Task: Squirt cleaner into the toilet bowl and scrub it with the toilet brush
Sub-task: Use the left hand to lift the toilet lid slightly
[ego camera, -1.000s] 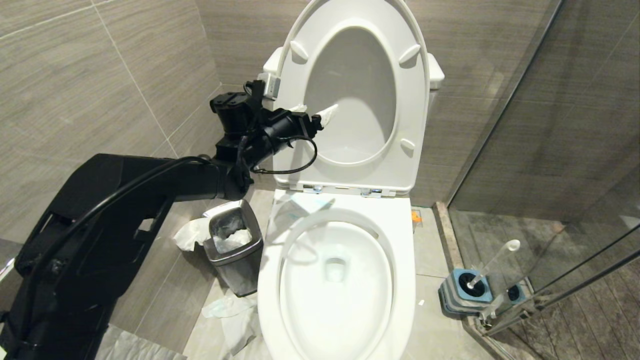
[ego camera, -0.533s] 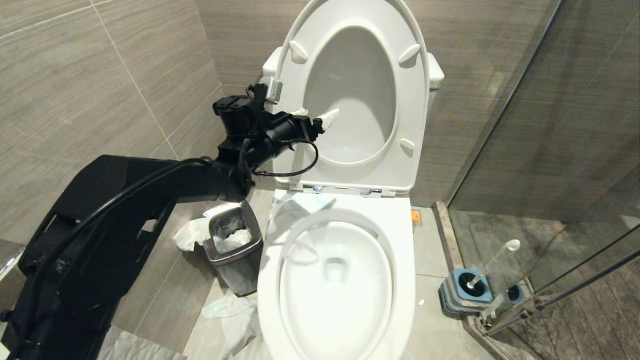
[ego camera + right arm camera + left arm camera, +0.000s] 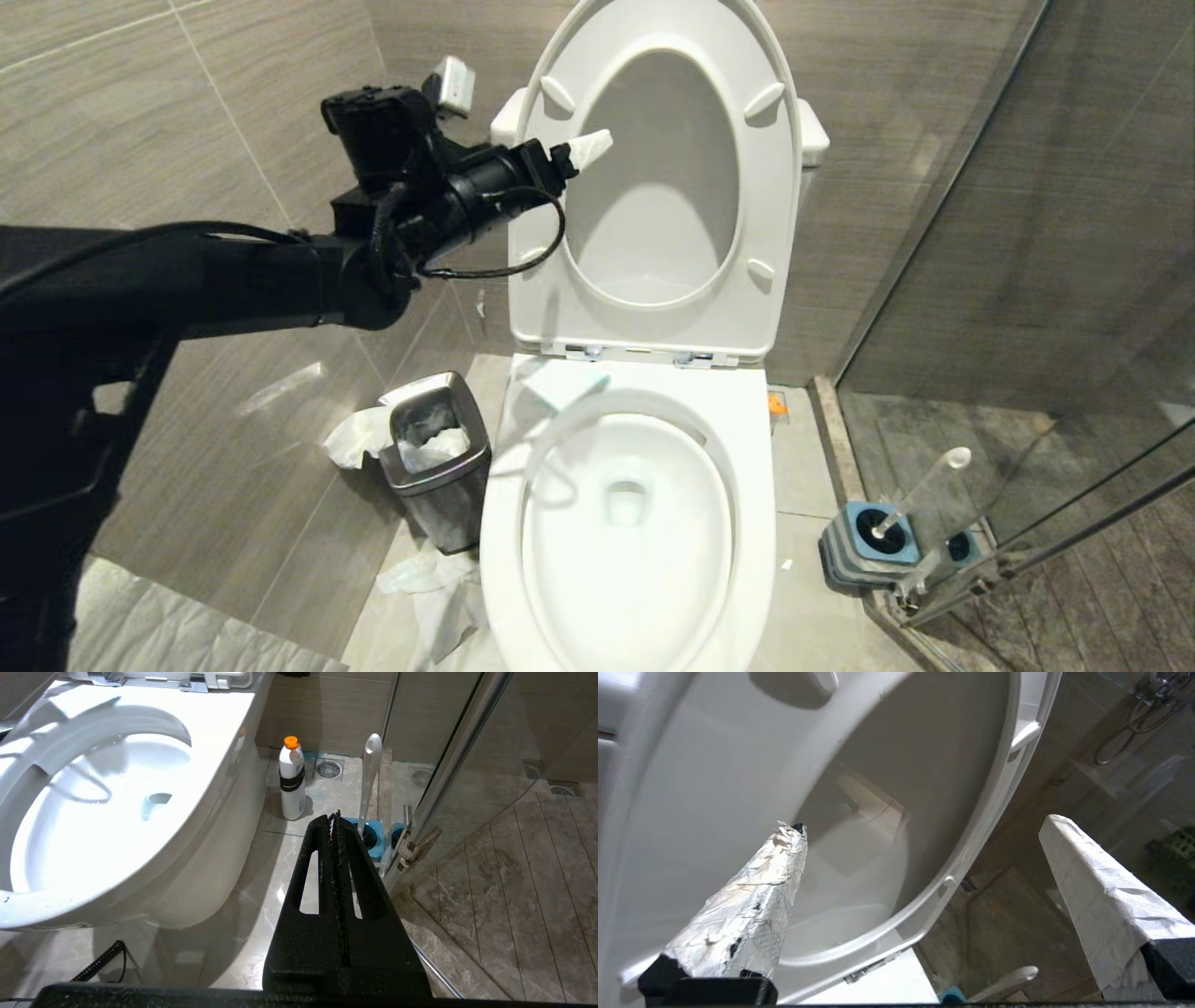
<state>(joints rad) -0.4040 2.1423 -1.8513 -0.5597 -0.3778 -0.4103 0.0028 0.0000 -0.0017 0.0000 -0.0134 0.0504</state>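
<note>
Head view: the left tool (image 3: 574, 149) is raised beside the upright seat and lid (image 3: 775, 187) of the toilet bowl (image 3: 625, 560), at the seat's upper left rim. Only one paper-wrapped finger shows clearly here. The toilet brush (image 3: 920, 490) stands in its blue-topped holder (image 3: 868, 546) on the floor, well apart, below and right of the tool. A steel waste bin (image 3: 434, 457) sits below the tool.

Left wrist view: the two wrapped fingers (image 3: 752, 914) stand wide apart and hold nothing; the seat's underside lies just ahead. Contact cannot be determined.

Right wrist view: the right tool (image 3: 335, 826) is fully closed and empty, low beside the bowl. This view shows a white bottle with orange cap (image 3: 291, 781) just beyond the tool; the brush holder is partly hidden behind it.
</note>
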